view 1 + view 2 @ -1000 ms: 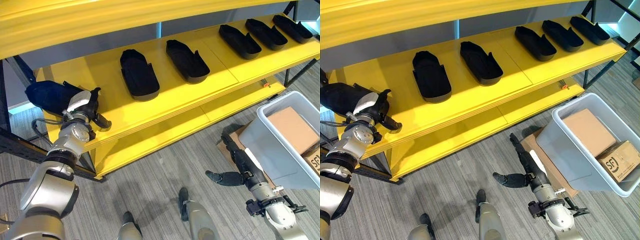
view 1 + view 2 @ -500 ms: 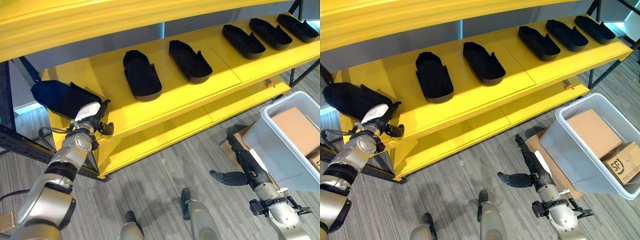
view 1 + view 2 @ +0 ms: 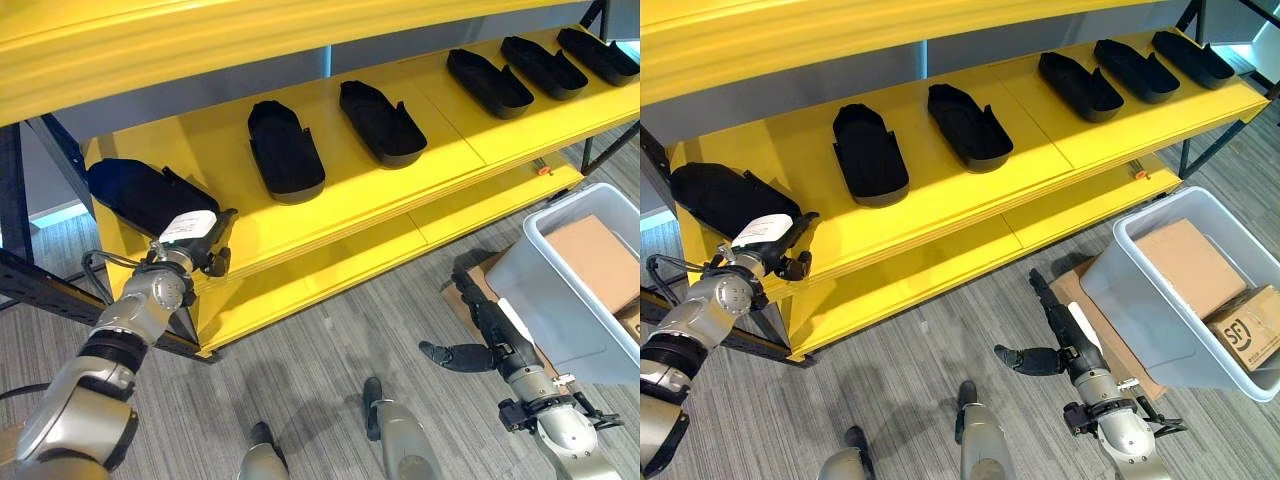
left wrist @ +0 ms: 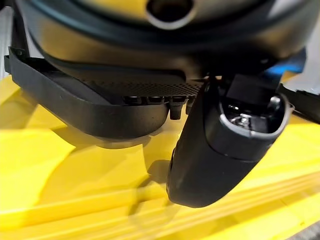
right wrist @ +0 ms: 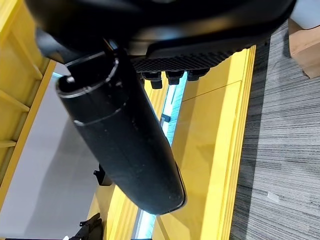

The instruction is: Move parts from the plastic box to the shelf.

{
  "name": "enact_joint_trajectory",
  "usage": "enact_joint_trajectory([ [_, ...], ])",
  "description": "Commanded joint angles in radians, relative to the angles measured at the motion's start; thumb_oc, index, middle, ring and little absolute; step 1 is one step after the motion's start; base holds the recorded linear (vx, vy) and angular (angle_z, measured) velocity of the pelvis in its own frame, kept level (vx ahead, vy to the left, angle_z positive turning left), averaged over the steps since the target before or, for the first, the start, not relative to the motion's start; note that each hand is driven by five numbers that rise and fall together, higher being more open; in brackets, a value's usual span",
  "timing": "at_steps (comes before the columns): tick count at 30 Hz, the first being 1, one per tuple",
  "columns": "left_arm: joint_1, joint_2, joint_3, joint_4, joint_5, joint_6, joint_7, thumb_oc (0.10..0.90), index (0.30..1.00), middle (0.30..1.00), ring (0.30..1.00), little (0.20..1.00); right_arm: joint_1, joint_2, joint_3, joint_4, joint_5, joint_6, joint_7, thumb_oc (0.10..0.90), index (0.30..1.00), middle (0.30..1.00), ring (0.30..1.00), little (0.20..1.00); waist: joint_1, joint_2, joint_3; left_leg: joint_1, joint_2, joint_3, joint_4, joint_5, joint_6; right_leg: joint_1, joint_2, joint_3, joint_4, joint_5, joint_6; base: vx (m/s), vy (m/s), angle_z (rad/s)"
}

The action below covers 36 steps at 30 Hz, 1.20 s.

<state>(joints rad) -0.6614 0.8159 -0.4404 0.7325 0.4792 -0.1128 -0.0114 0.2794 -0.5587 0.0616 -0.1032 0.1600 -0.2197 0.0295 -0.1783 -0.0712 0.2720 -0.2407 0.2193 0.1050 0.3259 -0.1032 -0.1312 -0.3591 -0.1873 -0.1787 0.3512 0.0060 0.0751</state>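
A black moulded part (image 3: 135, 193) lies at the left end of the yellow shelf (image 3: 350, 195), and the left wrist view shows it resting flat on the board (image 4: 90, 107). My left hand (image 3: 195, 242) is at the shelf's front edge right against the near end of that part, with its fingers spread. Several more black parts (image 3: 286, 150) lie in a row along the same board to the right. My right hand (image 3: 482, 335) hangs open above the floor, beside the grey plastic box (image 3: 555, 320).
The plastic box sits tilted at the lower right and holds cardboard cartons (image 3: 590, 255). A lower yellow shelf board (image 3: 330, 275) runs beneath the first. A dark steel frame post (image 3: 45, 290) stands at the shelf's left end. Grey plank floor (image 3: 320, 360) lies in front.
The black part has slid right, further onto the shelf. My left hand is still against it and has moved along with it. The right hand has stayed still.
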Motion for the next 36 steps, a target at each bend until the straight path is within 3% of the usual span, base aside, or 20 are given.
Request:
enact_joint_trajectory([
  [1,0.082,0.062,-0.016,-0.056,0.037,-0.038,-0.043,0.900,1.000,1.000,1.000,1.000,-0.028,-0.010,-0.104,-0.075,0.004,-0.084,-0.007,0.900,1.000,1.000,1.000,1.000,0.009,-0.013,-0.046,0.023,-0.012,-0.001,0.044,-0.066,0.032,0.048,-0.012,0.084,-0.032,0.010,0.070,0.00,0.000,0.00],
  [27,0.258,0.258,0.126,-0.225,0.038,-0.094,-0.075,0.900,1.000,1.000,1.000,1.000,-0.031,-0.003,-0.130,-0.072,0.005,-0.092,0.019,0.900,1.000,1.000,1.000,1.000,0.027,0.001,-0.048,0.025,-0.020,-0.005,0.039,-0.067,0.037,0.056,-0.020,0.078,-0.039,0.013,0.073,0.00,0.000,0.00],
  [36,0.237,0.237,0.219,-0.250,-0.022,-0.079,0.009,0.900,1.000,1.000,1.000,1.000,-0.034,0.002,-0.134,-0.068,-0.003,-0.100,0.012,0.900,1.000,1.000,1.000,1.000,0.030,0.002,-0.049,0.026,-0.022,-0.008,0.040,-0.067,0.039,0.057,-0.024,0.076,-0.035,0.009,0.073,0.00,0.000,0.00],
])
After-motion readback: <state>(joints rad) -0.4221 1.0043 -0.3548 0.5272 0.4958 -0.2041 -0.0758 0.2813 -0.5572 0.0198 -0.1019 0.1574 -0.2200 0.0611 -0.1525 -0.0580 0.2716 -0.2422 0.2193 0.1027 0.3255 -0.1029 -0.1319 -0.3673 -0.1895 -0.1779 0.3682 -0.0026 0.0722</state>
